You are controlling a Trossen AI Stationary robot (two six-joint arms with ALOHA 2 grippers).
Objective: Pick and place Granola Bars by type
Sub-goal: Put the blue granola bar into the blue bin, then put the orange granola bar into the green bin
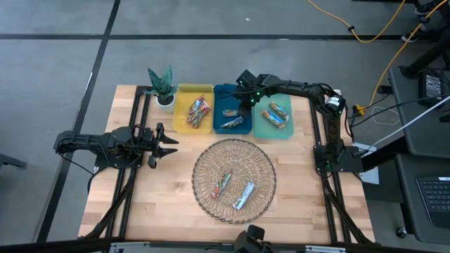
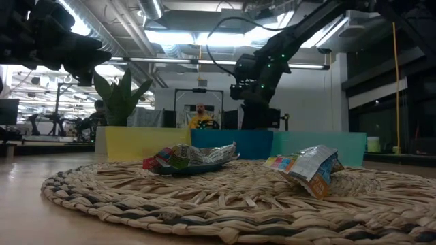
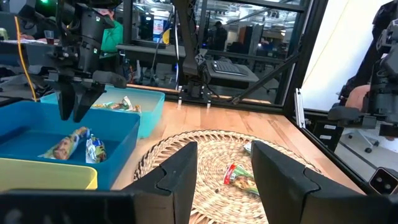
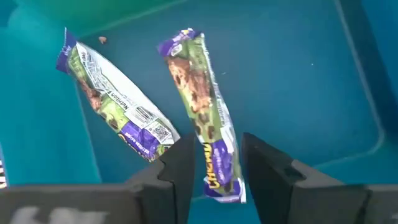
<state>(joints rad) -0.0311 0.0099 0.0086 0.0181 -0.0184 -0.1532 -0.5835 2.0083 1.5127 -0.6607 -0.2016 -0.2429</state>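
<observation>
My right gripper (image 1: 247, 98) hangs open over the blue tray (image 1: 219, 91), fingers pointing down. Below it, two tan-green bars with purple ends lie flat on the tray floor. One bar (image 4: 202, 106) shows through the gap between my fingers; the other (image 4: 115, 106) lies beside it. The left wrist view shows these fingers (image 3: 76, 109) above the tray wall, clear of the bars. The yellow tray holds red-orange bars (image 1: 199, 112) and the teal tray holds more bars (image 1: 275, 114). A red-orange bar (image 1: 223, 184) and a silver-blue bar (image 1: 244, 195) lie in the wicker basket (image 1: 211, 158). My left gripper (image 1: 169, 144) waits open to the left of the basket.
The three trays stand side by side along the table's far edge, with a small potted plant (image 1: 163, 88) to the left of the yellow one. The basket sits at the table's middle, toward the near edge. Bare wood lies on both sides of the basket.
</observation>
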